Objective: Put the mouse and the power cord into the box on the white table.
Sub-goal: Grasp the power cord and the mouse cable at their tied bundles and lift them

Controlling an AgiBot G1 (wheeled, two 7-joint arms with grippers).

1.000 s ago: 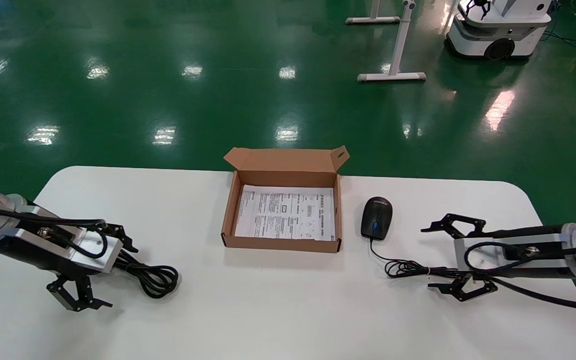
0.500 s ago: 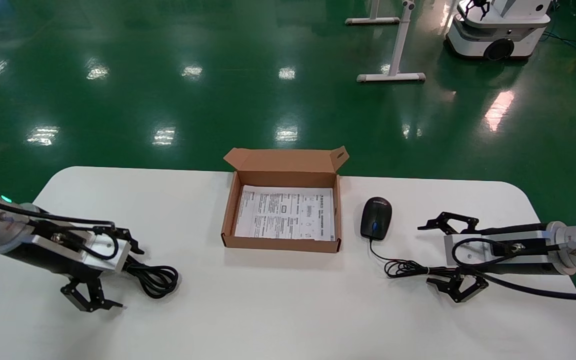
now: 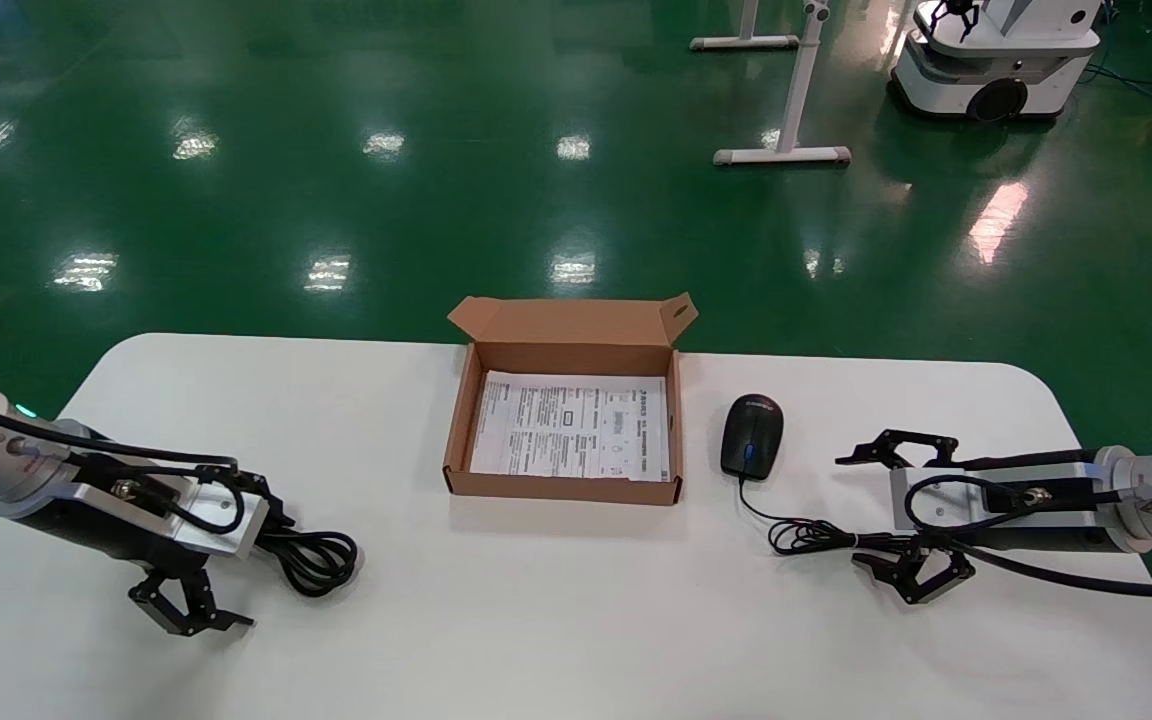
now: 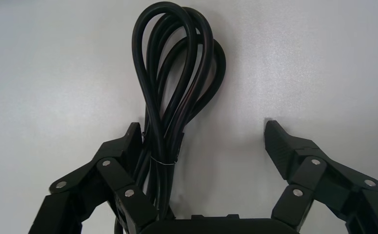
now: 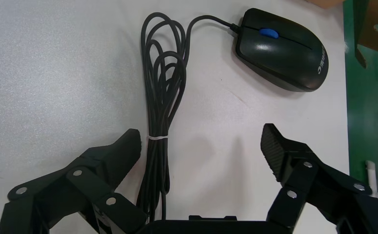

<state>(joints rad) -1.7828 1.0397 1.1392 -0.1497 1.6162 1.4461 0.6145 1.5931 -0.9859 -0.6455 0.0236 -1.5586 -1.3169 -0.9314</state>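
Between spread fingers of left gripper [image 4: 204,146]: power cord [image 4: 177,92], ungrasped. Right gripper [image 5: 201,151] wide over mouse [image 5: 282,48] cable. Pickup step; next, close, carry to box [image 3: 564,485].

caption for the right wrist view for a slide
Open right gripper low over the white table, straddling the mouse cable bundle.

We make out no wording clearly. The white sheet [image 3: 570,425] lying in the box [image 3: 458,440] carries dense printed lines too small for us to read, and the grey logo on the mouse [image 5: 280,48] is likewise illegible to us.
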